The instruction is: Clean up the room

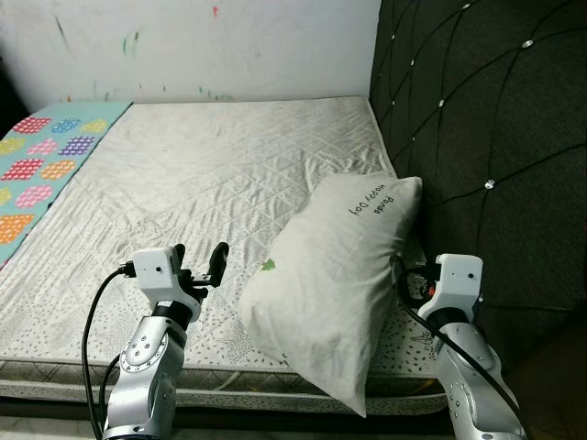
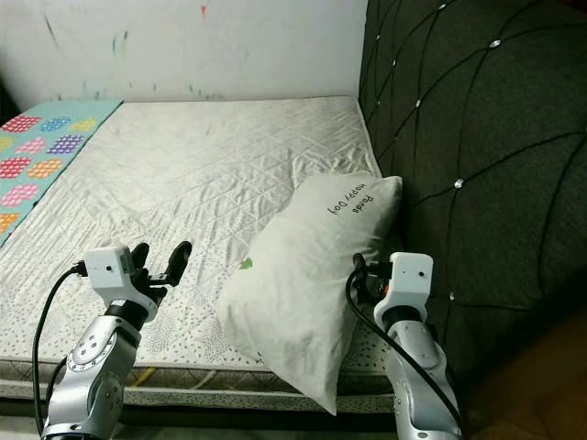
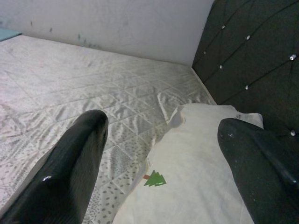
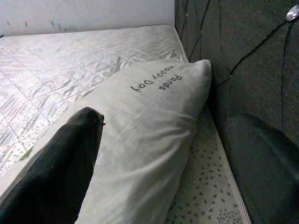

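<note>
A bare quilted mattress [image 1: 211, 183] fills the scene, seen from the robot's head. A dark tufted headboard [image 1: 486, 119] runs along its 3 o'clock side, and a white wall [image 1: 202, 46] stands at 12 o'clock. A colourful patterned sheet [image 1: 41, 160] covers the 9 o'clock edge.

A white pillow [image 1: 335, 275] with "Happy Day Panda" lettering and a small green tree print lies at about 5 o'clock, its top end leaning against the headboard and its lower corner hanging past the mattress edge.

The left gripper [image 1: 197, 261] hovers at 7 o'clock, just beside the pillow, its two black fingers spread apart and holding nothing. The right gripper [image 4: 159, 154] sits at 4 o'clock, fingers wide apart, one finger [image 4: 56, 172] on the pillow and the other by the headboard.
</note>
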Controlling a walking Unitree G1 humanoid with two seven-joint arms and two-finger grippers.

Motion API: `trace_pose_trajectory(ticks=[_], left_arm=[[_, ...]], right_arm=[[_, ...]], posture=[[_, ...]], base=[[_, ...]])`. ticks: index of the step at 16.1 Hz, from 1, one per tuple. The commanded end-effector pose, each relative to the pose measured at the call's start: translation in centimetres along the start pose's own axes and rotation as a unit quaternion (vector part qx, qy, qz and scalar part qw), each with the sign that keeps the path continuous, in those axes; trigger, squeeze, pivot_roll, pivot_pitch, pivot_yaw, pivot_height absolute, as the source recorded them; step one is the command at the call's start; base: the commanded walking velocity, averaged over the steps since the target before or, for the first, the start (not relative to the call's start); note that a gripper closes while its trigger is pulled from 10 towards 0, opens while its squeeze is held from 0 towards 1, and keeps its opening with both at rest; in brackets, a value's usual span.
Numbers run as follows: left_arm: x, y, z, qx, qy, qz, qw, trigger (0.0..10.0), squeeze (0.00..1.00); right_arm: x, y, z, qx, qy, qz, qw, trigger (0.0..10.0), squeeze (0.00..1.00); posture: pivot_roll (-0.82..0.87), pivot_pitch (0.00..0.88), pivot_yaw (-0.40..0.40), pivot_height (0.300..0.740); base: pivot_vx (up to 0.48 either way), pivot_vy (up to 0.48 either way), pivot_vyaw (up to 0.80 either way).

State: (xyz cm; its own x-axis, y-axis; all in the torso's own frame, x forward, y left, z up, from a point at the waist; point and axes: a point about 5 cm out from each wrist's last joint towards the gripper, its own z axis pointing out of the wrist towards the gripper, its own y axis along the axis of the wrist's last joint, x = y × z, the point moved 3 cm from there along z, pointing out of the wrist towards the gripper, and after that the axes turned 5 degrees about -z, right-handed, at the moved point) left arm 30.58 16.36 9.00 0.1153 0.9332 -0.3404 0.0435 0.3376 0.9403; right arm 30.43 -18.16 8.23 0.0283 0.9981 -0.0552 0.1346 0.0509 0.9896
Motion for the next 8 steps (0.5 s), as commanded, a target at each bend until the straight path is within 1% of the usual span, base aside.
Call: trace_pose_trajectory(ticks=[1,5,8], left_arm=[[0.38,0.09,0.07,0.002,0.006,0.0,1.0,10.0,0.0],[0.42,0.1,0.06,0.002,0.007,0.0,1.0,10.0,0.0],[0.35,0.03,0.02,0.003,0.008,-0.003,1.0,10.0,0.0]], right_arm=[[0.38,0.85,0.22,-0.017,0.006,0.003,1.0,10.0,0.0],[0.65,0.55,-0.01,-0.014,0.014,0.003,1.0,10.0,0.0],[0.73,0.45,-0.06,-0.012,0.017,0.001,1.0,10.0,0.0]], posture=[[-0.26,0.0,0.081,0.74],[-0.26,0.0,0.084,0.735],[-0.26,0.0,0.078,0.695]], base=[[0.0,0.0,0.0],[0.0,0.0,0.0],[0.0,0.0,0.0]])
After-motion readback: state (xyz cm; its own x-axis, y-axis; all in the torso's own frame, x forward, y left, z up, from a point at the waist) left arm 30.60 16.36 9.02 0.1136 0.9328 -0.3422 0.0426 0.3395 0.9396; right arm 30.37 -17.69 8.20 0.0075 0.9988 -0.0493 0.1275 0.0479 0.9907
